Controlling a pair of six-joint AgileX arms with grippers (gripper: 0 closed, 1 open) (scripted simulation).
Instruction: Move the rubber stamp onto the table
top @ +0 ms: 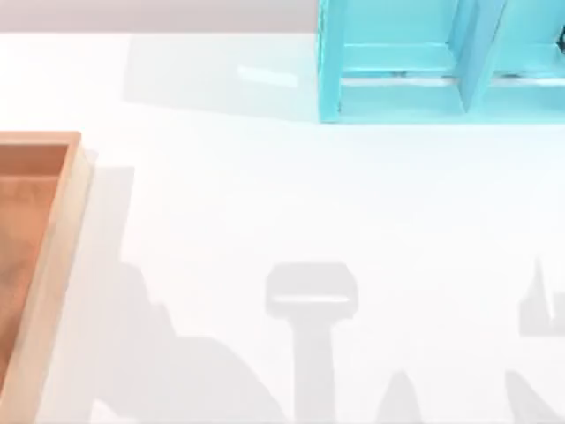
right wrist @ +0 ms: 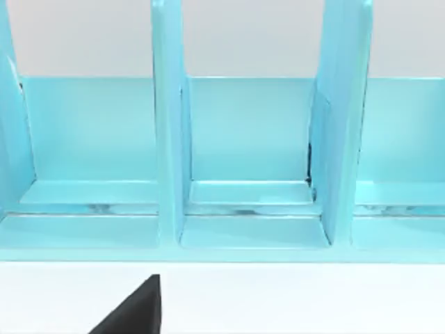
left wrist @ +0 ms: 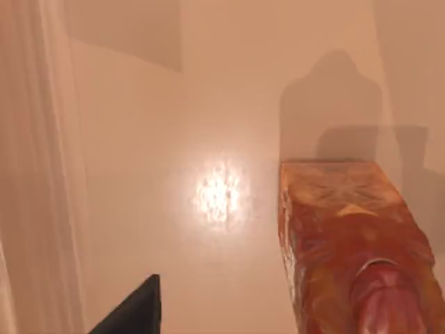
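In the left wrist view the rubber stamp is a tan-brown wooden block whose rounded red top points toward the camera. It rests on a glossy orange-brown surface and casts a shadow behind it. A dark part of my left gripper shows to one side of the stamp, apart from it. The white table spreads across the top view. A dark part of my right gripper hangs over the table, facing the shelf.
An orange-brown wooden tray sits at the table's left edge. A light blue shelf unit with upright dividers stands at the back right. Arm shadows fall across the table's front.
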